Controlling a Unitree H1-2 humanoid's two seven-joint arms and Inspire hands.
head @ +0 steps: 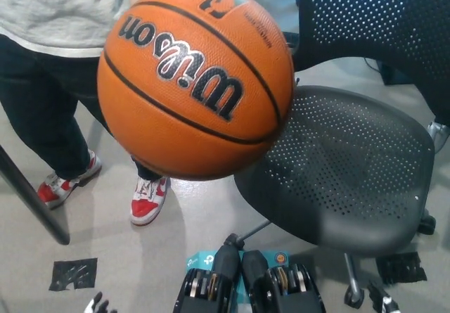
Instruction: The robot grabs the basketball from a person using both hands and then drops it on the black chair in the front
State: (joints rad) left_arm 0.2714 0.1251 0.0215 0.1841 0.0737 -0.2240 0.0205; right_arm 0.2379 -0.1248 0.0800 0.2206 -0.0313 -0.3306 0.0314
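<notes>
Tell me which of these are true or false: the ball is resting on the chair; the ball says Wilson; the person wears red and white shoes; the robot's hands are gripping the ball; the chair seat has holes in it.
1. The basketball rests on the black chair. False: it is up in front of the person, left of the seat.
2. It is marked Wilson. True.
3. The person's shoes are red and white. True.
4. Both robot hands grip the ball. False: only the left hand and right hand tips show at the bottom edge, clear of it.
5. The seat is perforated. True.
</notes>
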